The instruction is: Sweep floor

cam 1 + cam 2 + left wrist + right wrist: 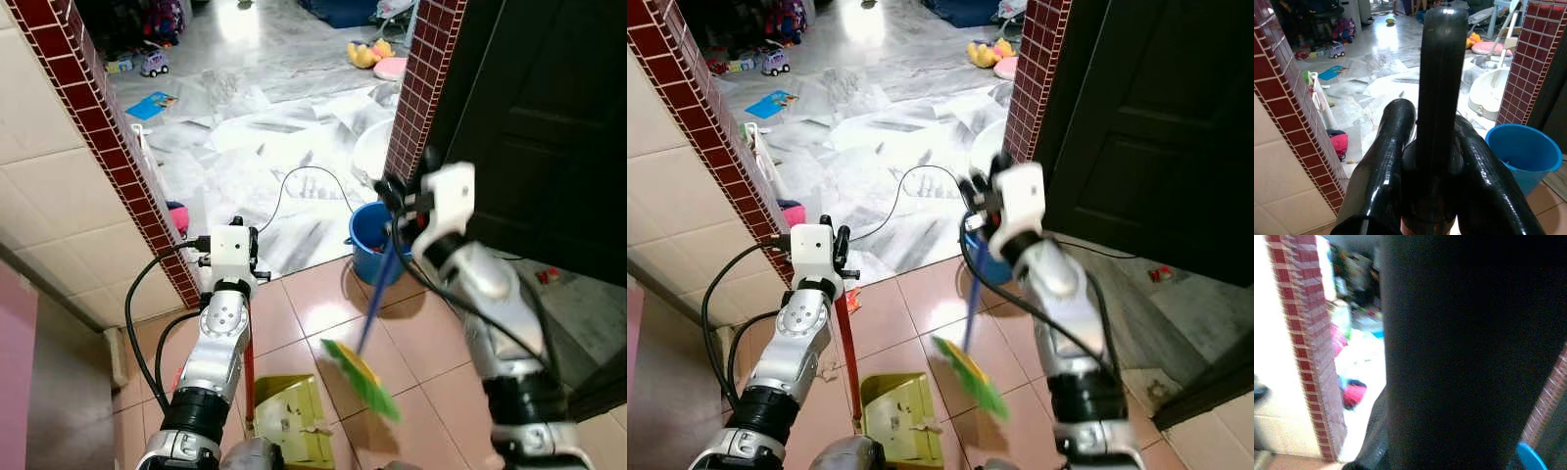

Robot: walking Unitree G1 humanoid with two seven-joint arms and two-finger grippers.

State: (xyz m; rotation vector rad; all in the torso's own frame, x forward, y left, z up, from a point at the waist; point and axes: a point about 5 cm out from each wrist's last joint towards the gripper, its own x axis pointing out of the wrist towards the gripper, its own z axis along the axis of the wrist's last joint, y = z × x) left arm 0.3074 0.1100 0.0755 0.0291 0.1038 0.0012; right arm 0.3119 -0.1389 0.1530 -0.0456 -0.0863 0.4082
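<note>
**Robot mid-sweep at the doorway**

A green broom (362, 377) brushes pink tiles just beside a yellow dustpan (292, 421). The right gripper (397, 196) clasps the blue handle; the left gripper (1432, 161) clamps the dustpan's red pole. Next, probably, a stroke toward the pan, beside a blue bucket (374, 250).

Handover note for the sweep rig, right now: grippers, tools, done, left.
Left gripper: shut on the dustpan handle; yellow-green dustpan sits on the pink tile floor, a few scraps in it.
Right gripper: shut on the blue broom handle; green broom head is low by the floor, just right of the dustpan.
Nearby: blue bucket at the brick doorway, black cable on the marble floor beyond.
Done: some debris collected.
Left: likely more sweeping toward the pan; watch bucket and cable.
</note>
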